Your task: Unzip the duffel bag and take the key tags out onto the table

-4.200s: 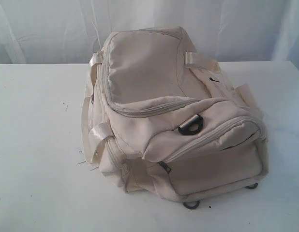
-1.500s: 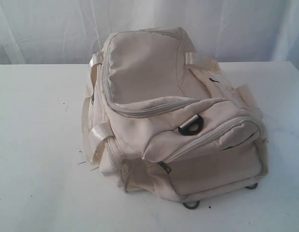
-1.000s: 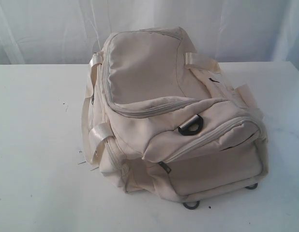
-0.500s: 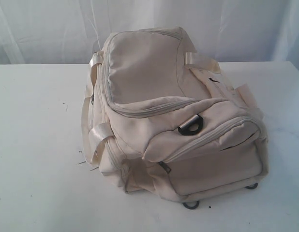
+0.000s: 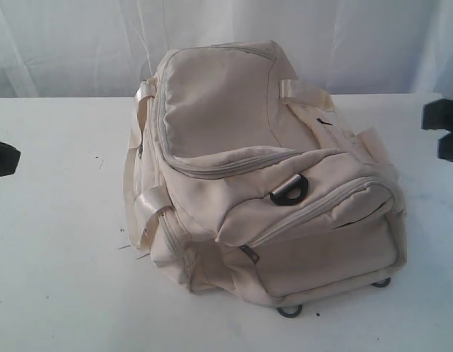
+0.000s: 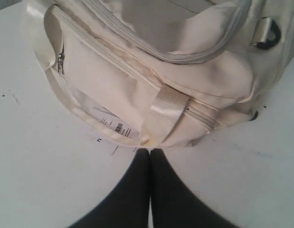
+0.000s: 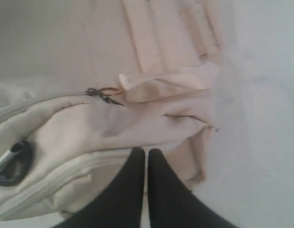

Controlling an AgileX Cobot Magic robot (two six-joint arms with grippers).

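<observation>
The cream-white duffel bag (image 5: 256, 169) lies zipped on the white table (image 5: 58, 279), its black D-ring (image 5: 289, 191) on top. The key tags are hidden. My left gripper (image 5: 3, 158) shows only as a dark tip at the left edge of the exterior view, apart from the bag. In the left wrist view the left gripper (image 6: 150, 152) is shut and empty, just short of the bag's satin strap (image 6: 166, 111). My right gripper (image 5: 443, 128) enters at the right edge. In the right wrist view the right gripper (image 7: 146, 153) is shut, above the bag's end near a zipper pull (image 7: 103, 94).
A white barcode paper tag (image 6: 113, 126) hangs at the bag's side under the strap. Dark rings (image 5: 289, 311) poke out beneath the bag's front edge. A pale curtain (image 5: 72, 44) backs the table. Bare tabletop lies left of and in front of the bag.
Both grippers have come into the exterior view at its left and right edges; earlier neither showed. The bag has not moved.
</observation>
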